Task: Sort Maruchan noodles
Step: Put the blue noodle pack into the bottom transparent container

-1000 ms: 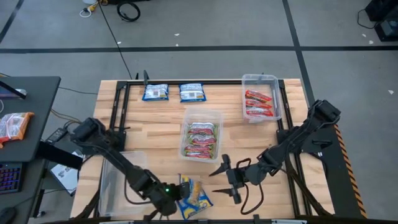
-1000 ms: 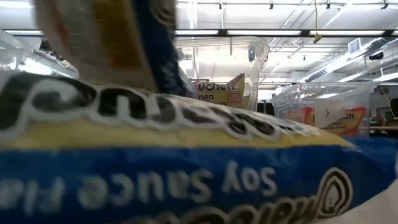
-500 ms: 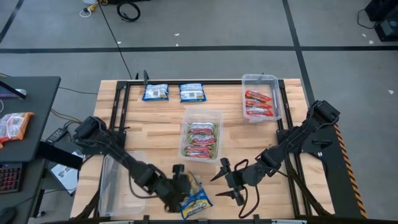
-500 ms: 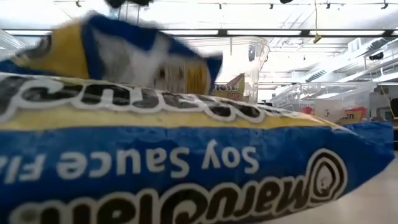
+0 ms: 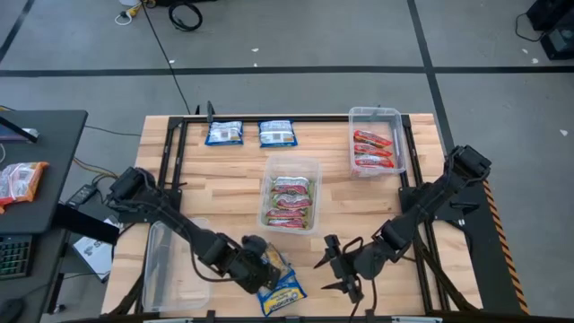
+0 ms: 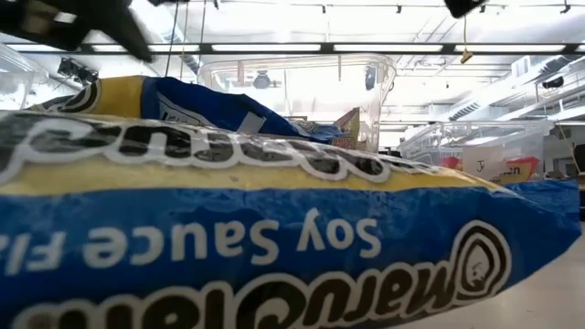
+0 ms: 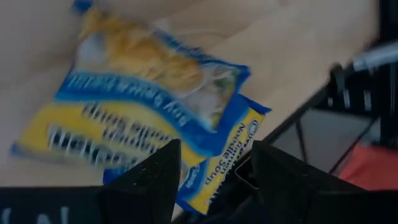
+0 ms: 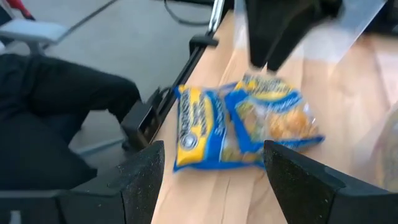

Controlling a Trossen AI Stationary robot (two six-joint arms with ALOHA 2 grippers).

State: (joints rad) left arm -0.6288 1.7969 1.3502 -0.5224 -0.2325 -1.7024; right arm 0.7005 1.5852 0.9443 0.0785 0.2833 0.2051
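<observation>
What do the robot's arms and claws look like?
Both arms are black, thin and jointed. The left gripper and right gripper each end in two black, pointed, wedge-shaped fingers. A thin black cable loops beside the right gripper. No markings can be made out on them.

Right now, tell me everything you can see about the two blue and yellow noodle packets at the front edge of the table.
The two blue-and-yellow packets are flat, crinkly plastic, printed Maruchan Soy Sauce Flavor. They lie overlapping on the wooden table near its front edge, one partly atop the other. The left gripper hovers over them, open; neither is held.
</observation>
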